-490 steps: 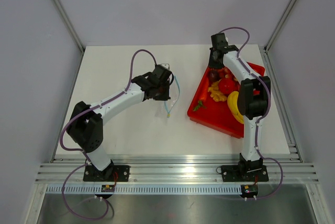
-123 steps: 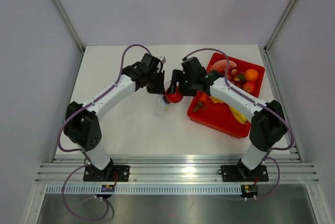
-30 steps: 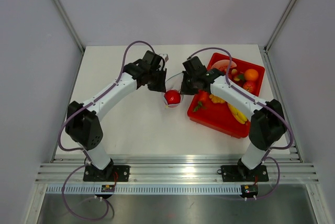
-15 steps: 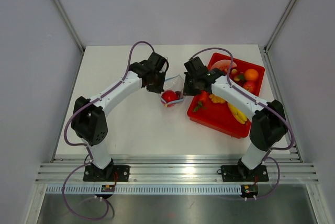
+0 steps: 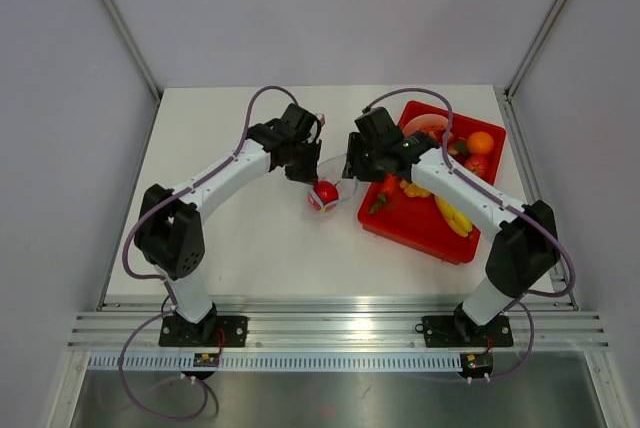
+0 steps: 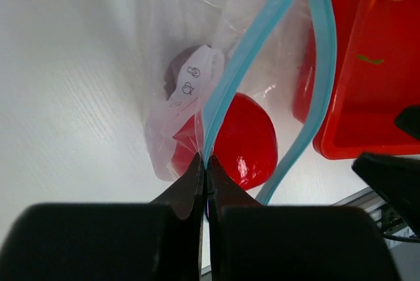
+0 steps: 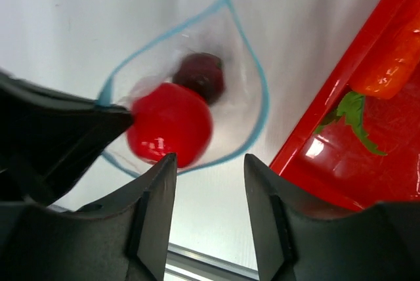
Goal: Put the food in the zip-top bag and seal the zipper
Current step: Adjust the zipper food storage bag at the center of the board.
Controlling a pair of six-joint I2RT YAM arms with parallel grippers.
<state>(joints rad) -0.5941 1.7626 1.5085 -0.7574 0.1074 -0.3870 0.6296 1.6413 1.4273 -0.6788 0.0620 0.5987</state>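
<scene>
The clear zip-top bag (image 5: 335,183) hangs open between the two arms, its light blue zipper (image 6: 249,58) forming a loop (image 7: 252,74). The glossy red tomato-like fruit (image 7: 169,123) (image 6: 246,140) (image 5: 324,193) and the dark purple fruit (image 7: 200,74) (image 6: 178,69) lie inside it. My left gripper (image 6: 205,166) (image 5: 305,170) is shut on the bag's blue mouth strip at its left end. My right gripper (image 7: 209,163) (image 5: 352,170) is open and empty, hovering just above the bag's mouth.
The red tray (image 5: 395,218) lies right of the bag with a yellow banana (image 5: 452,216), an orange fruit (image 5: 481,142), a carrot-like toy (image 7: 387,64) and other toy foods. Its rim (image 6: 354,130) is close to the bag.
The red fruit went from my right gripper into the bag. My right gripper has opened and drawn back slightly. The bag with both fruits has shifted a little with my left gripper.
</scene>
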